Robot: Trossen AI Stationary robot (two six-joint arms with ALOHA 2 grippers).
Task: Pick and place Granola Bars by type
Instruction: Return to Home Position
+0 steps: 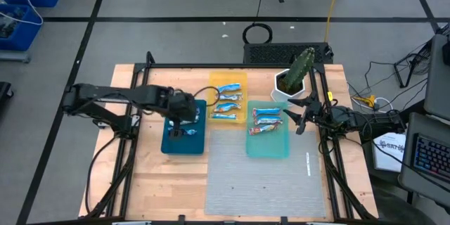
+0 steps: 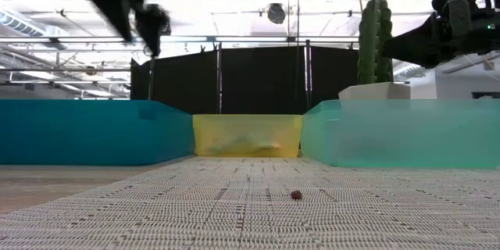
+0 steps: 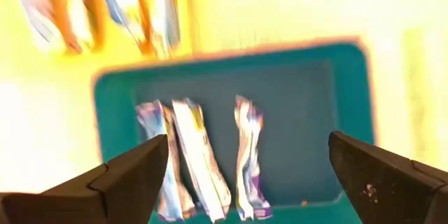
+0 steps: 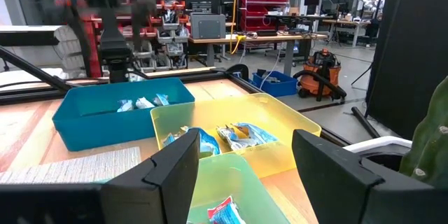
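Three silvery-white Granola Bars lie side by side on the floor of the blue tray. My left gripper hangs open well above them, pointing steeply down, with nothing between its fingers; in the high view the left gripper is over the blue tray. Several blue-and-white bars lie in the yellow tray. A few more bars, one reddish, lie in the teal tray. My right gripper waits open at the table's right side, holding nothing.
A grey mat covers the near middle of the table, with a small brown crumb on it. A cactus in a white pot stands at the far right, close behind my right arm. The yellow tray sits beyond the mat, the blue tray to the mat's left, and the teal tray partly on the mat's far edge.
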